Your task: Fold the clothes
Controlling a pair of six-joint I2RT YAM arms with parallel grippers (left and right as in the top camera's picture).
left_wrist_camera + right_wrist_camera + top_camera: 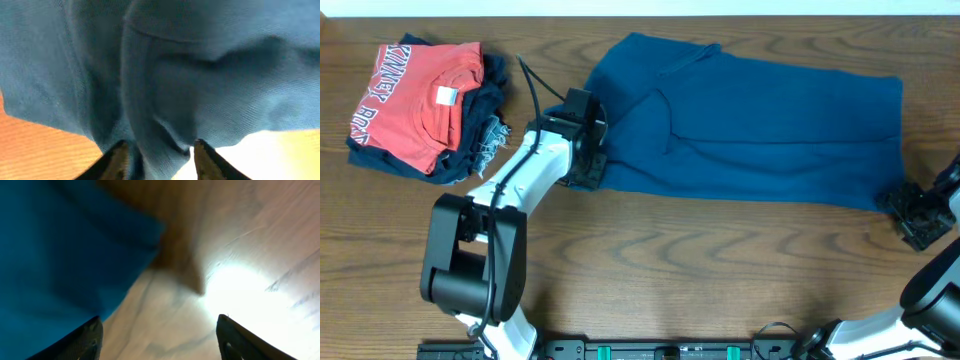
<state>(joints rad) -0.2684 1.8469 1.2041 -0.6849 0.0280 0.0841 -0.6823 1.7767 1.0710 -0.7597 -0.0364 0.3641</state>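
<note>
A large blue garment (750, 120) lies spread flat across the back of the wooden table. My left gripper (590, 165) is at its front left corner. In the left wrist view the blue cloth (200, 60) bunches into a fold between the two fingers (159, 160), which are still closing on it. My right gripper (910, 210) is at the garment's front right corner, just off the cloth. In the right wrist view its fingers (159, 335) are wide open over bare wood, with the blue edge (50, 255) beside the left finger.
A stack of folded clothes (420, 105), red shirt on top of dark items, sits at the back left. The wooden table (720, 270) shows bare in front of the garment. The left arm reaches up from the front left.
</note>
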